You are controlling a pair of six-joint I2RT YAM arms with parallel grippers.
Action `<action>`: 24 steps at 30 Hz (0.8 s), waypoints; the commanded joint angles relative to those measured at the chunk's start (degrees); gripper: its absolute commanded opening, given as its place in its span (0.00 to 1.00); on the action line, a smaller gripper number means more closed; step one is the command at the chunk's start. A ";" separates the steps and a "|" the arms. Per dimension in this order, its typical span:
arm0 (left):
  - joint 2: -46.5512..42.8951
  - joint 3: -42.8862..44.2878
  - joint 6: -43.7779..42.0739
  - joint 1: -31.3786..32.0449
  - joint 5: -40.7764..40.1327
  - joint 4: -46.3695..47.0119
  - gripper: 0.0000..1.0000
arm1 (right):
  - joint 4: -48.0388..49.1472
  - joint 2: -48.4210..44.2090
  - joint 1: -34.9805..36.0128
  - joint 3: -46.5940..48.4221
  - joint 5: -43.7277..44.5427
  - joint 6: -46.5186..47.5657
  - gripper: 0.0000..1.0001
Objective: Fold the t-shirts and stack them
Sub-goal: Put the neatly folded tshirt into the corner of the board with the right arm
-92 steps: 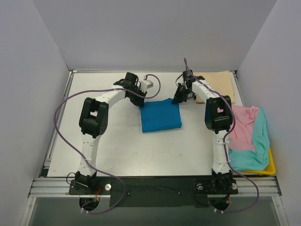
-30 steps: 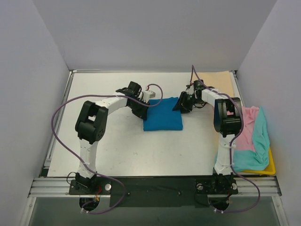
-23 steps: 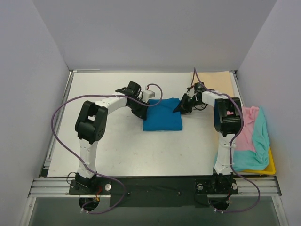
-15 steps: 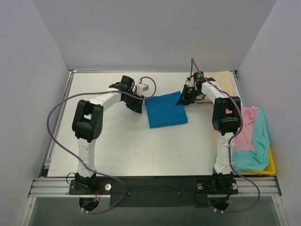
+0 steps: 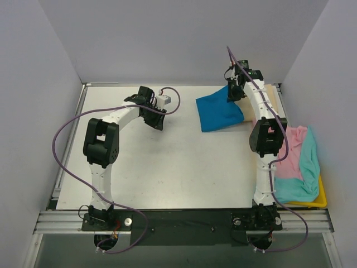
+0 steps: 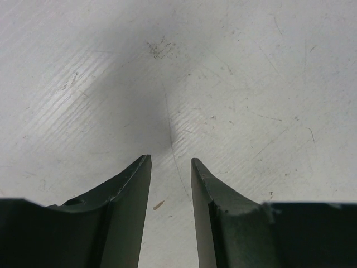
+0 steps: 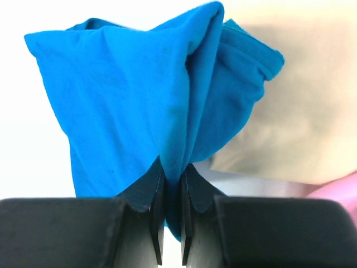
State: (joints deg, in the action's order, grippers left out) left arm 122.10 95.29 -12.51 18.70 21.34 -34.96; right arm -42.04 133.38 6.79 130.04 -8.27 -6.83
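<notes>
My right gripper (image 5: pixel 233 94) is shut on one edge of the folded bright blue t-shirt (image 5: pixel 218 113) and holds it lifted at the back right of the table; in the right wrist view the blue cloth (image 7: pixel 139 100) hangs pinched between my right gripper's (image 7: pixel 172 184) fingers. The folded beige t-shirt (image 5: pixel 266 95) lies flat just behind and right of it, also in the right wrist view (image 7: pixel 295 111). My left gripper (image 5: pixel 156 120) is open and empty over bare table; in the left wrist view it (image 6: pixel 170 167) has a narrow gap. The pink t-shirt (image 5: pixel 287 153) and teal t-shirt (image 5: pixel 304 178) lie heaped at the right.
A yellow tray (image 5: pixel 319 200) sits under the pink and teal heap at the right edge. White walls enclose the white table (image 5: pixel 167 167) on three sides. Purple cables loop from both arms.
My right gripper has lifted the blue t-shirt off the table middle and carried it back and right toward the beige shirt. My left gripper has opened and moved a little left.
</notes>
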 commanded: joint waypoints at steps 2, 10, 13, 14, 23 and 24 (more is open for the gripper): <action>-1.78 1.04 -0.76 0.02 -0.07 -0.37 0.45 | -2.17 -0.14 0.07 6.89 11.32 8.75 0.00; -1.26 1.57 -0.76 0.02 -0.34 -0.55 0.45 | 1.08 -1.02 -0.90 7.33 14.60 13.33 0.00; -1.34 1.40 -1.02 0.11 -0.51 -0.64 0.45 | 1.96 -1.37 -0.99 8.47 14.60 13.60 0.00; -1.26 1.31 -0.94 0.11 -0.60 -0.64 0.45 | 2.40 -1.72 -0.90 8.74 14.17 13.68 0.00; -1.08 1.39 -1.55 0.11 -1.92 -0.72 0.45 | 2.93 -5.32 -1.86 8.66 15.04 17.46 0.00; -0.99 1.66 -1.64 0.11 -1.83 -0.72 0.45 | 2.93 -5.76 -2.21 8.48 15.30 17.64 0.00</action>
State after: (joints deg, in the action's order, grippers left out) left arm 122.10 95.29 -13.08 18.74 20.10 -35.05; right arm -40.07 133.38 5.91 137.73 4.34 8.21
